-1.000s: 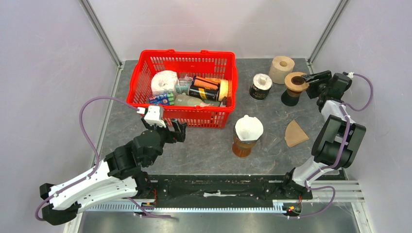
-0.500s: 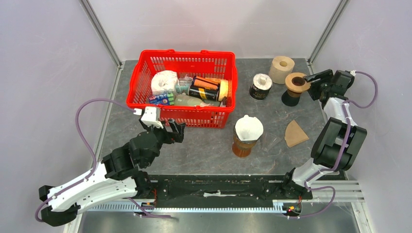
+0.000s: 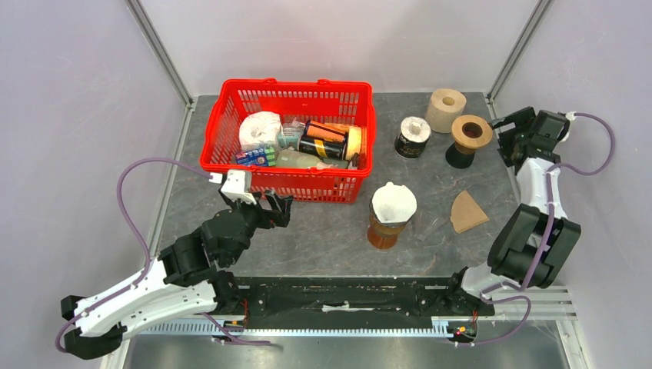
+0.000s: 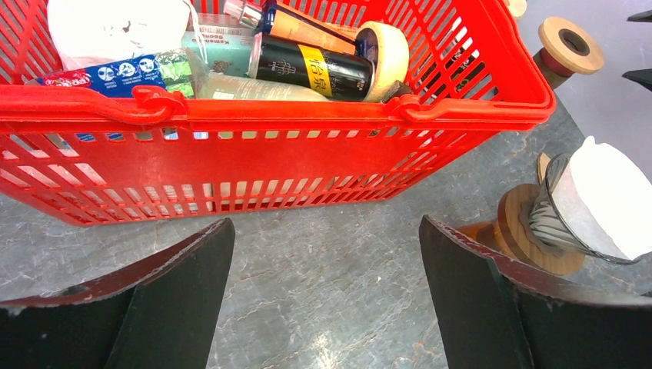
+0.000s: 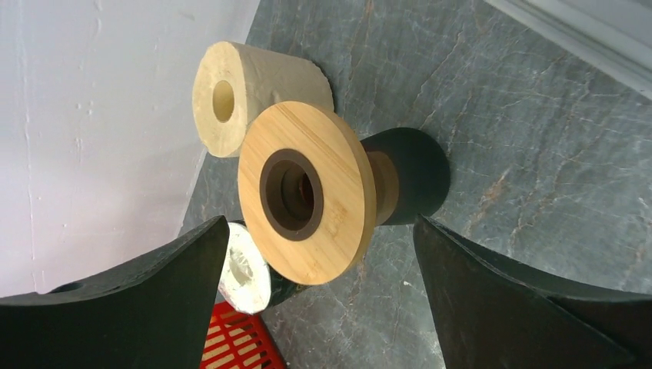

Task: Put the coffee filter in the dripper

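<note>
The glass dripper [image 3: 388, 223] stands at the table's middle with a white coffee filter [image 3: 394, 201] sitting in its top. It also shows at the right edge of the left wrist view [image 4: 538, 223], with the white filter [image 4: 607, 196] in it. A brown paper filter [image 3: 467, 211] lies flat on the table to its right. My left gripper [image 3: 281, 206] is open and empty, in front of the red basket, left of the dripper; in its wrist view [image 4: 327, 231] only bare table lies between the fingers. My right gripper [image 3: 509, 132] is open and empty, just right of a wooden-topped stand [image 3: 469, 137].
The red basket [image 3: 231, 165] holds cans, packets and a paper roll. A black can with a white lid [image 3: 414, 137] and a beige paper roll [image 3: 446, 109] stand at the back. The right wrist view shows the stand [image 5: 315, 192], roll [image 5: 246, 96] and can [image 5: 242, 269].
My right gripper has drawn back to the right, away from the wooden-topped stand. My left arm has hardly moved. The filters and dripper have not moved.
</note>
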